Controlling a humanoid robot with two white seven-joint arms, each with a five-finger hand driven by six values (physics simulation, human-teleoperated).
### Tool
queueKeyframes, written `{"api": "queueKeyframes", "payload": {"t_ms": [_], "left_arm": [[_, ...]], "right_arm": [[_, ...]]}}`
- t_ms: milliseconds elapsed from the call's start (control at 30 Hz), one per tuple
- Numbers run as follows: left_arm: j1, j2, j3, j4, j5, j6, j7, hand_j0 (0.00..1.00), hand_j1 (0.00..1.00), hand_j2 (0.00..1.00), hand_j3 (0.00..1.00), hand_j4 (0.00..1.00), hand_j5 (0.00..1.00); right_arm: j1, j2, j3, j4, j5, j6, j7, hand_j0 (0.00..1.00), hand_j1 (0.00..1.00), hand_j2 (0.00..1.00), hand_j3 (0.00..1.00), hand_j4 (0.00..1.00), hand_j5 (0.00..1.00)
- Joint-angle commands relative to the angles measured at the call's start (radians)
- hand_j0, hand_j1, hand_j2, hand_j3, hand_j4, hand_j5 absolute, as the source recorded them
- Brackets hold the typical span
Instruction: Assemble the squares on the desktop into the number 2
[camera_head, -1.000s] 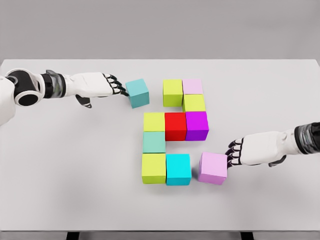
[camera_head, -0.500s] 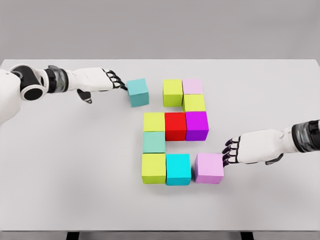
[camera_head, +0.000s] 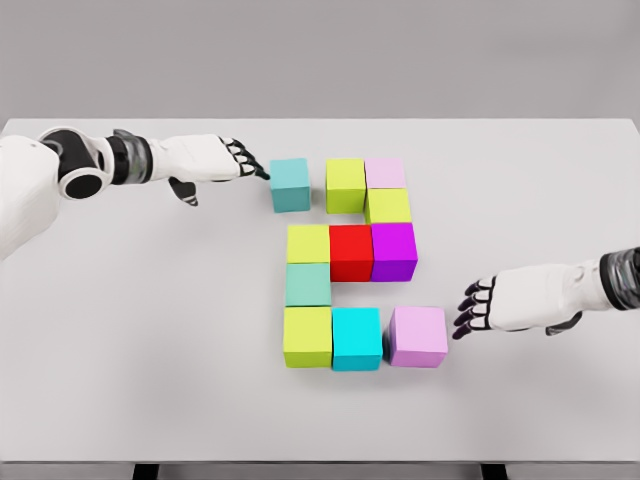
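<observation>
Coloured cubes form a 2-like shape on the white table. The top row has a teal cube, a yellow-green cube and a pale pink cube. Below come a yellow-green cube, then a yellow-green, red and purple cube. A sea-green cube leads to a bottom row of yellow-green, cyan and lilac cube. My left hand touches the teal cube's left side with its fingertips, holding nothing. My right hand hovers just right of the lilac cube, fingers curled.
The table's front edge runs along the bottom of the view. A plain grey wall stands behind the table's far edge.
My left hand pushed the teal cube rightward, closer to the top row. My right hand slid the lilac cube left toward the cyan cube, then drew back to the right.
</observation>
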Motion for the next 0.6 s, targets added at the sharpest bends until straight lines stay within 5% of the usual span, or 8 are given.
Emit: {"api": "queueKeyframes", "payload": {"t_ms": [0, 567], "left_arm": [[0.0, -0.002, 0.002, 0.0, 0.006, 0.001, 0.0, 1.0, 1.0, 1.0, 1.0, 1.0, 1.0], [-0.002, -0.023, 0.006, 0.002, 0.004, 0.001, -0.007, 1.0, 1.0, 1.0, 1.0, 1.0, 1.0]], "right_arm": [[0.0, 0.003, 0.002, 0.0, -0.012, 0.002, -0.002, 1.0, 1.0, 1.0, 1.0, 1.0, 1.0], [0.0, 0.045, 0.002, 0.0, -0.029, 0.002, -0.002, 1.0, 1.0, 1.0, 1.0, 1.0, 1.0]]}}
